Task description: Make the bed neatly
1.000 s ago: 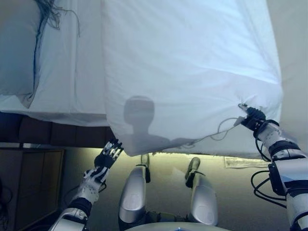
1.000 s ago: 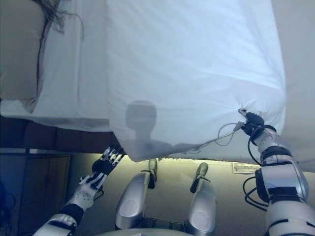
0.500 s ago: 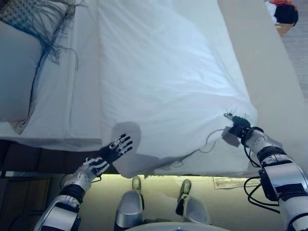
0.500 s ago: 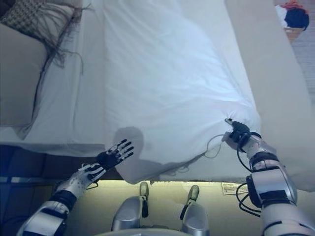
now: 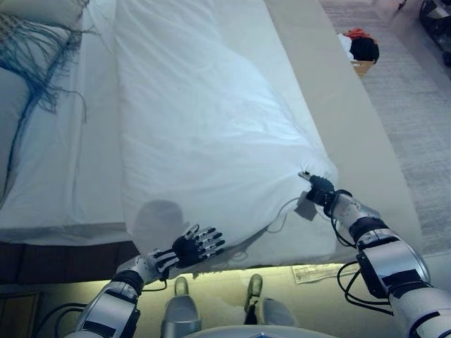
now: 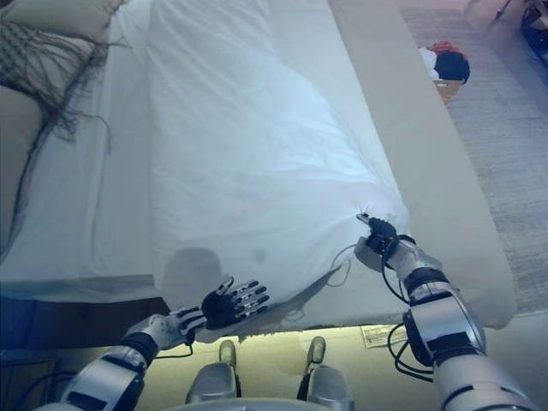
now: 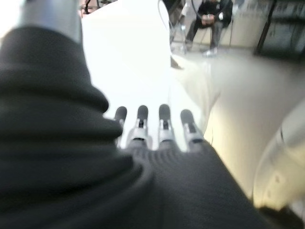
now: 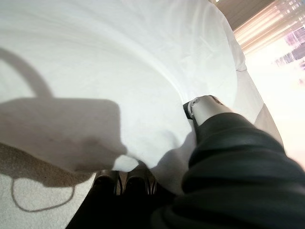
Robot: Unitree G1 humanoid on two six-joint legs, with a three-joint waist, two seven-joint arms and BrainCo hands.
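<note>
A white duvet [image 5: 204,127] lies lengthwise along the bed, over a white sheet [image 5: 77,155]. My right hand [image 5: 320,190] is at the duvet's near right corner and is shut on it. In the right wrist view the thumb [image 8: 204,107] lies on top of the cloth [image 8: 119,57] and the fingers curl beneath it. My left hand [image 5: 192,246] is open with fingers spread, at the duvet's near left edge by the bed's near side. In the left wrist view its straight fingers [image 7: 164,125] point over the white cloth.
A pillow with a dark fringe [image 5: 32,49] lies at the bed's far left. A bare beige strip of the bed [image 5: 338,105] runs along the right. A basket of clothes [image 5: 361,51] stands on the grey carpet beyond. A seated person [image 7: 209,12] shows in the left wrist view.
The view has tilted up along the bed. The duvet still lies on the bed. My left hand rose to its near edge, fingers spread. My right hand kept its hold.
</note>
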